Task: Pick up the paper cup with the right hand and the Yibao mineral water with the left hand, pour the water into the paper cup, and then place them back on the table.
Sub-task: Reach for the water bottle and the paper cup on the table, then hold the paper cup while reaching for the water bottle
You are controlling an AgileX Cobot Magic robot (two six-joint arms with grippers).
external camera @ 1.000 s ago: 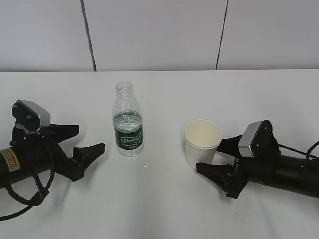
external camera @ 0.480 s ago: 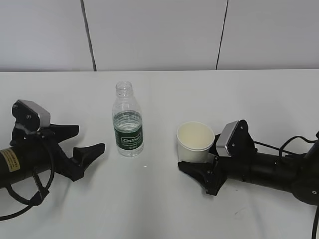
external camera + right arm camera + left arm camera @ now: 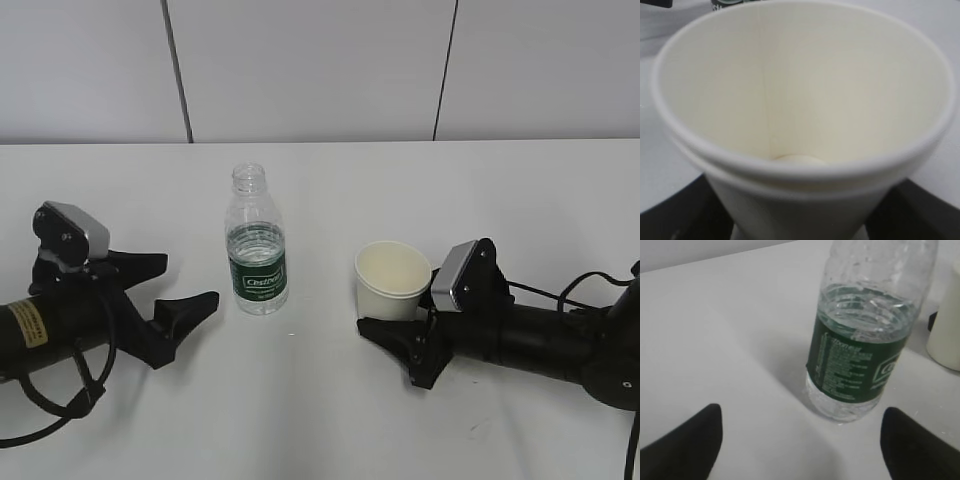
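We recorded the white bench with the Yibao mineral water standing upright left of centre, capless and roughly half full, its dark green label facing the near side. The paper cup stood upright to the right of the bottle, well apart from it, and appeared empty in the right wrist view. The left claw lay low over the bench to the left of the bottle, its two black fingers spread wide and holding nothing; in the left wrist view the bottle stood between and beyond the fingertips, apart from both. The right claw reached in from the right with its fingers on either side of the cup's base. We could not tell whether those fingers pressed the cup wall or merely flanked it.
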